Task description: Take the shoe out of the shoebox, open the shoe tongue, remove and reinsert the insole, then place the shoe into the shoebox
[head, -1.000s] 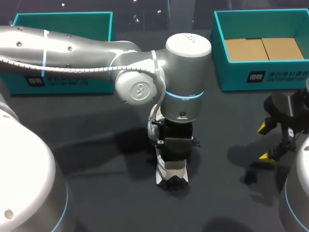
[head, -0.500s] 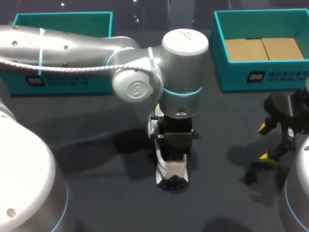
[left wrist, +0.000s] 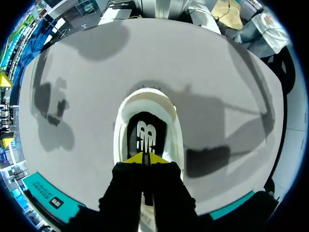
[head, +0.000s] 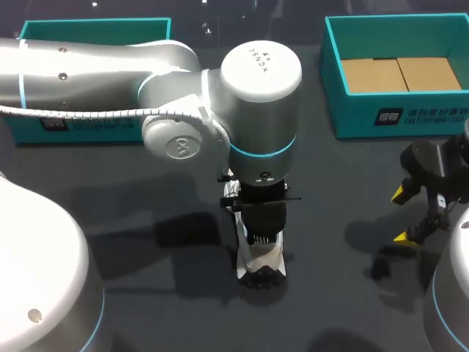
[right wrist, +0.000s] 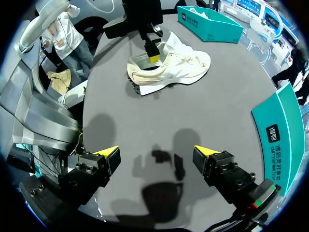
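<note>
Hovering mid-counter: my left gripper sits in the mouth of the shoe, tips pinched narrow over the insole. I can't tell whether anything is caught between them.

Risks: pulling up could drag the whole light shoe or roll it sideways, and an off-line push could buckle the insole. My right gripper is wide, empty and well apart, so nothing braces the shoe.

Count: two shoeboxes, the left shoebox and the right shoebox; one shoe; two grippers; one insole.
</note>
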You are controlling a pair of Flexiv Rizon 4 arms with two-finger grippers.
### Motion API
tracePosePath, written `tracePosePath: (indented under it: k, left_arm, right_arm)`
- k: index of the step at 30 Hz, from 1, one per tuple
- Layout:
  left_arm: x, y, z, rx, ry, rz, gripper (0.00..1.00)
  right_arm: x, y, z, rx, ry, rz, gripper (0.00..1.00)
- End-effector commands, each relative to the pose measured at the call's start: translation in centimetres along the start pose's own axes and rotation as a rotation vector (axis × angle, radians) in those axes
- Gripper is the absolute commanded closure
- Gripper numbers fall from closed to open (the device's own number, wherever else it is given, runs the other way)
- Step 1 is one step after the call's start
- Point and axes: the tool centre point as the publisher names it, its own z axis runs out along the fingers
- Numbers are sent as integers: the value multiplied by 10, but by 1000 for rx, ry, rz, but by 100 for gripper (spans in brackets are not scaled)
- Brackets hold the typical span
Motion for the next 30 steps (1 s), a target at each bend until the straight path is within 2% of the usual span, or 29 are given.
tracePosePath:
  k: [1,3,7,14,19,23,26,30]
  left_arm:
    - [-4,2,5,-10,15,0,75]
    - [-4,2,5,-12,18,2,68]
    - [-3,0,7,-17,25,6,67]
    - [-5,3,12,-29,39,-2,53]
    - [-5,6,13,-38,40,-15,34]
    - [-5,10,13,-39,43,-22,26]
    - [-5,12,11,-37,40,-26,25]
    - [-5,14,9,-31,34,-30,29]
  right_arm:
    - [1,0,0,1,-2,0,0]
    - [1,0,0,1,-2,0,0]
    - [1,0,0,1,-2,0,0]
    - [1,0,0,1,-2,0,0]
    - [1,0,0,1,-2,0,0]
    - [1,0,0,1,-2,0,0]
    - [1,0,0,1,-2,0,0]
    - [1,0,0,1,-2,0,0]
